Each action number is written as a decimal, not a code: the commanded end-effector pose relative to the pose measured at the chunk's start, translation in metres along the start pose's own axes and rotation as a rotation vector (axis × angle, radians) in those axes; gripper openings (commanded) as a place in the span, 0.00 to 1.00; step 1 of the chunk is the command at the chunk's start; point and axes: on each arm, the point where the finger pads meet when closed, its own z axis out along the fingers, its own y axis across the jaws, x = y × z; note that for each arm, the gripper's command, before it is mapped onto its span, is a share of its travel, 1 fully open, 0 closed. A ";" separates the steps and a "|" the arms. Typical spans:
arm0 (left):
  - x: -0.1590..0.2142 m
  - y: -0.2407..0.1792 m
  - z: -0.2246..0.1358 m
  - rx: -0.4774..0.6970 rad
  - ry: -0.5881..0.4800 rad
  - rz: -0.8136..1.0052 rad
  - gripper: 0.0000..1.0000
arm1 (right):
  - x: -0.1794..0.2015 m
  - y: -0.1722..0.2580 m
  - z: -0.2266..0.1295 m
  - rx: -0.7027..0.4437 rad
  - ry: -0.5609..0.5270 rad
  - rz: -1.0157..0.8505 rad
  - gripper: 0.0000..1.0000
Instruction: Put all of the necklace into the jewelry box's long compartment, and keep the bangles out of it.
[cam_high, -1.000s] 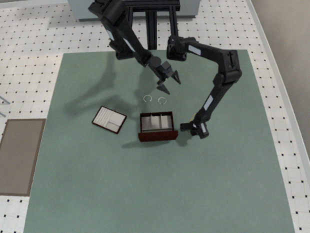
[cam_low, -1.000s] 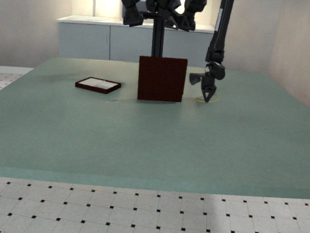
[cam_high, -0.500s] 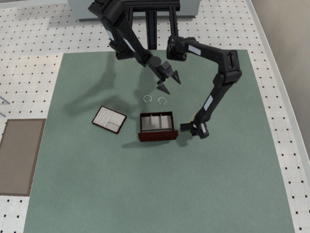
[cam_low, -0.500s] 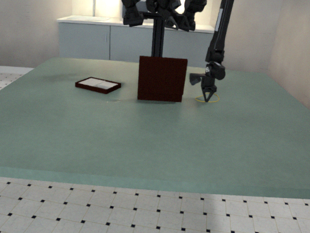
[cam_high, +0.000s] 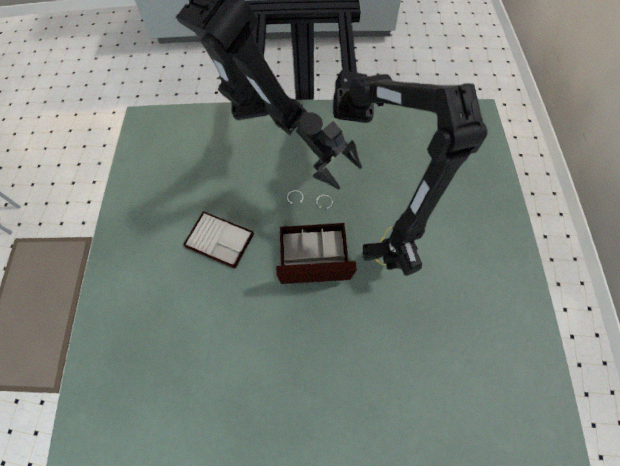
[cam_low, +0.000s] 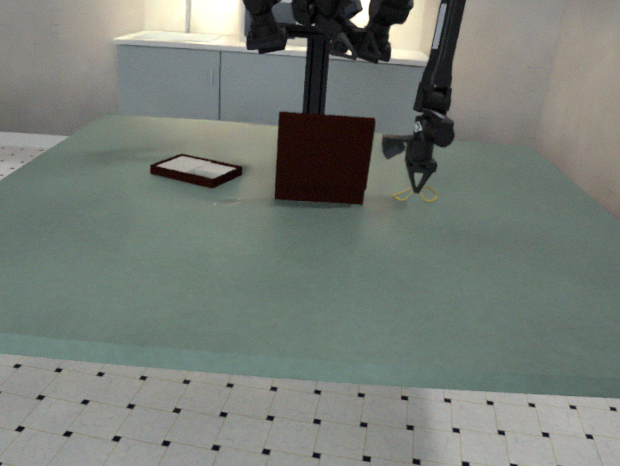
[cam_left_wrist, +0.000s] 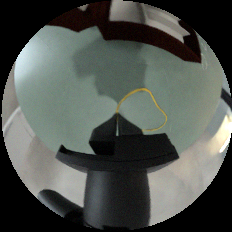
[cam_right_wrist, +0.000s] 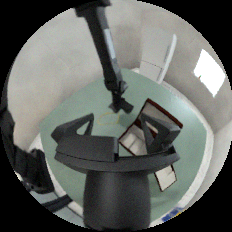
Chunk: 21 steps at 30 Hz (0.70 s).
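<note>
The thin yellow necklace (cam_low: 436, 197) (cam_left_wrist: 165, 117) lies in loops on the green mat. My left gripper (cam_low: 417, 190) (cam_left_wrist: 117, 115) is shut on a part of it, low at the mat; its fingertips are hidden in the top view. The dark red jewelry box (cam_high: 313, 227) (cam_left_wrist: 150, 36) (cam_low: 325, 157) stands beside it with its lid (cam_high: 315, 273) up. Dividers show inside; no jewelry is visible there. Two silvery open bangles, one bangle (cam_high: 295, 190) and another bangle (cam_high: 324, 195), lie behind the box. My right gripper (cam_high: 349, 177) (cam_right_wrist: 117, 115) is open and empty, raised near the bangles.
A dark red tray (cam_high: 210, 256) (cam_low: 182, 176) with pale ridges and flat sections lies to the left of the box in the top and exterior views. The raised lid blocks the exterior view into the box. The left arm stands close to the box's right side.
</note>
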 end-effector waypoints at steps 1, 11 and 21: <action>-0.007 0.008 -0.036 -0.011 -0.001 0.001 0.00 | 0.000 0.000 0.001 0.002 -0.003 -0.011 1.00; -0.006 0.010 -0.110 -0.014 -0.001 0.000 0.00 | 0.000 0.000 0.001 0.002 -0.003 -0.011 1.00; -0.006 0.011 -0.172 -0.016 -0.001 -0.001 0.00 | 0.000 0.000 0.001 0.002 -0.003 -0.011 1.00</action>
